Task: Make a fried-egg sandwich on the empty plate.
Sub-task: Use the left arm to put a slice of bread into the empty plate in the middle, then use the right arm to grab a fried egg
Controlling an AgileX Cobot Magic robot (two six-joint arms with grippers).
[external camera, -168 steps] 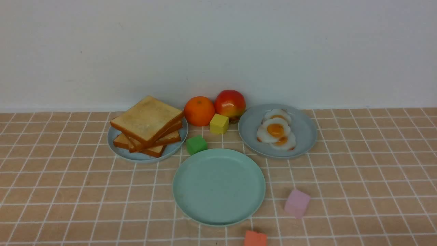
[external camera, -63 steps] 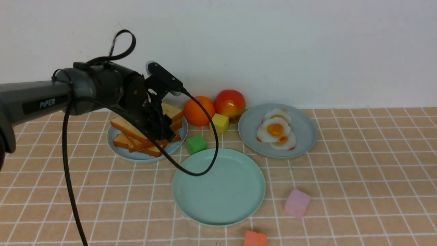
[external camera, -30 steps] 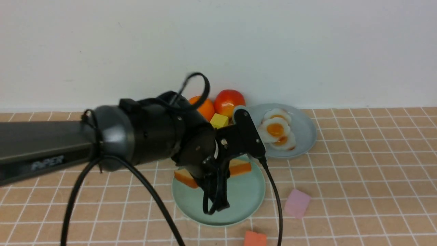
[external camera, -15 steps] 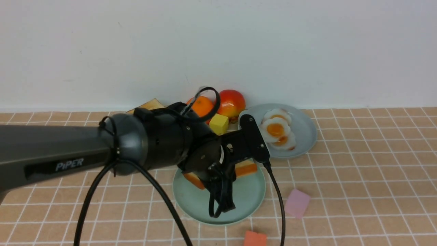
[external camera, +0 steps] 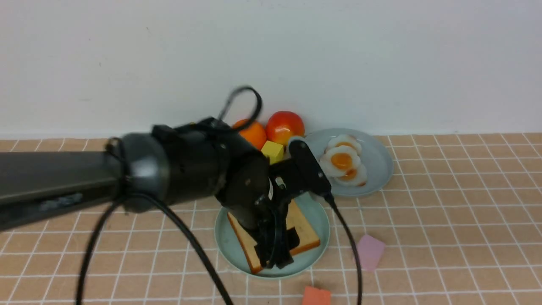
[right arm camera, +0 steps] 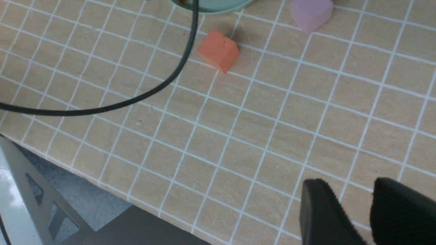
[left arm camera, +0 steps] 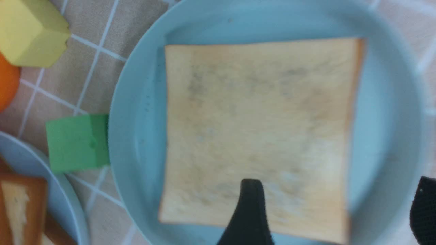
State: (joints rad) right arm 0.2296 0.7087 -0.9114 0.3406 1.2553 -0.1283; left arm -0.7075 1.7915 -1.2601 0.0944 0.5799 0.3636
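Note:
One golden-brown toast slice (external camera: 307, 228) lies flat on the mint-green plate (external camera: 223, 231). My left gripper (external camera: 279, 250) hangs just above the slice's near edge, open and empty. In the left wrist view its jaws stand wide apart (left arm camera: 337, 190) over the toast (left arm camera: 259, 119) and the plate (left arm camera: 136, 136). Three fried eggs (external camera: 341, 161) lie on a grey-blue plate (external camera: 374, 163) at the back right. The toast stack is hidden behind my arm in the front view; a corner of it (left arm camera: 20, 211) shows in the left wrist view. My right gripper (right arm camera: 347, 190) is empty, jaws a little apart, above bare tablecloth.
An orange (external camera: 253, 133), an apple (external camera: 284, 125) and a yellow cube (external camera: 272, 150) stand behind the mint plate. A green cube (left arm camera: 76, 141) touches its rim. A pink cube (external camera: 369, 252) and an orange-red cube (external camera: 316, 295) lie in front. A black cable (right arm camera: 136, 98) trails near the table edge (right arm camera: 102, 183).
My left arm carried a toast slice from the stack to the mint plate. About two seconds ago it held the slice above the plate; now the slice lies flat and the jaws are open.

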